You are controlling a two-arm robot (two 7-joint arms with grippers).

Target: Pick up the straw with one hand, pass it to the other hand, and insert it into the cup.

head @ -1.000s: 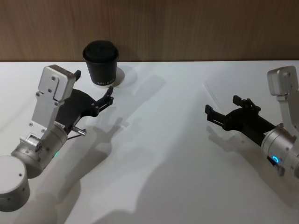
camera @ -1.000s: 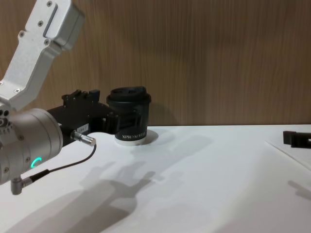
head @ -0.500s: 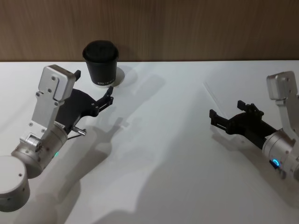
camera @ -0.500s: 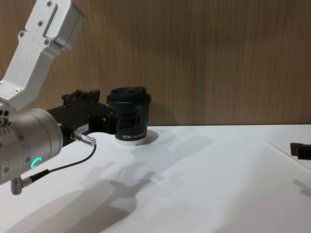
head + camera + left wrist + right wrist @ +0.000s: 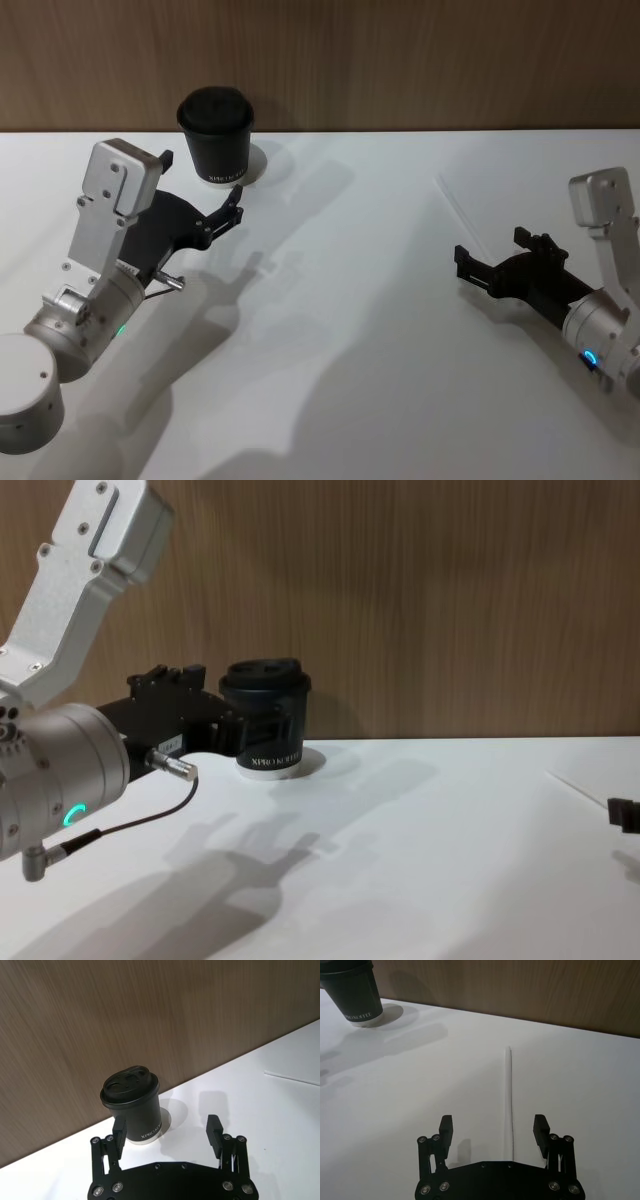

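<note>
Nothing of the job is done yet, as far as I can see. The straw [image 5: 509, 1095] lies flat on the white tabletop [image 5: 350, 350], over on my right side, and nothing holds it.

My right gripper [image 5: 493, 1125] is right by the straw, with its fingers [image 5: 446, 1125] wide apart and empty. From the wrist camera, the straw runs out from between the two fingers, and its near end goes under the gripper.

My left gripper [image 5: 166, 1127] is well apart from the straw, on the other side. Its fingers are apart and empty too. It sits just beside the cup [image 5: 217, 135], and I cannot tell if it touches. The cup stands upright by the wooden wall [image 5: 400, 60] with its lid [image 5: 130, 1082] on.

So I think I am at the very first step, grabbing the straw. Still left are the pass to the other gripper and pushing the straw into the cup.
</note>
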